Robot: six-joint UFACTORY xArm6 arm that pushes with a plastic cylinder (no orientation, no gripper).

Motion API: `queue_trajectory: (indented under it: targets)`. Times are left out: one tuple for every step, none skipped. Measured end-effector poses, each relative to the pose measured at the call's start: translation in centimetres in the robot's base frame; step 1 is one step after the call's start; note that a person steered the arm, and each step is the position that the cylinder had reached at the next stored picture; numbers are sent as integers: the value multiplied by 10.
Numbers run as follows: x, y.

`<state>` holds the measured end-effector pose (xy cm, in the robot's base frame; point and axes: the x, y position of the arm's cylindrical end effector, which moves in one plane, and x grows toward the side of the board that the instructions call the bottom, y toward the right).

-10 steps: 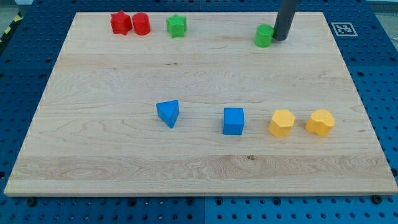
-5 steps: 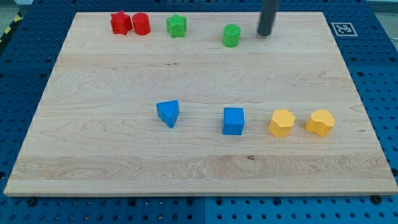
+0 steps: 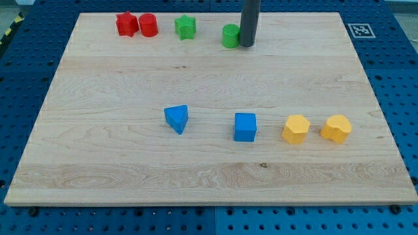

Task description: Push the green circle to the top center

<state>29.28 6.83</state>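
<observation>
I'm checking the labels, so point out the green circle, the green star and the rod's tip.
green circle [image 3: 230, 36], camera view, its visible front face.
green star [image 3: 185, 27], camera view, its top.
my tip [image 3: 247, 45], camera view, rod's lower end.

I saw two red blocks [image 3: 137, 25], two green [image 3: 185, 27], two blue [image 3: 245, 126], two yellow [image 3: 296, 128], on pale wood [image 3: 98, 156] over a blue pegboard [image 3: 26, 78].

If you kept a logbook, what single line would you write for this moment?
my tip: against the green circle, on its view's-right side | green circle: near top centre of the board | green star: to its view's left, apart
</observation>
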Motion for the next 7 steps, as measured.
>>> queue_trajectory:
  targets:
    - [0, -12]
    - [26, -12]
    - [29, -16]
    - [19, -35]
    - [4, -47]
    - [-6, -47]
    - [9, -47]
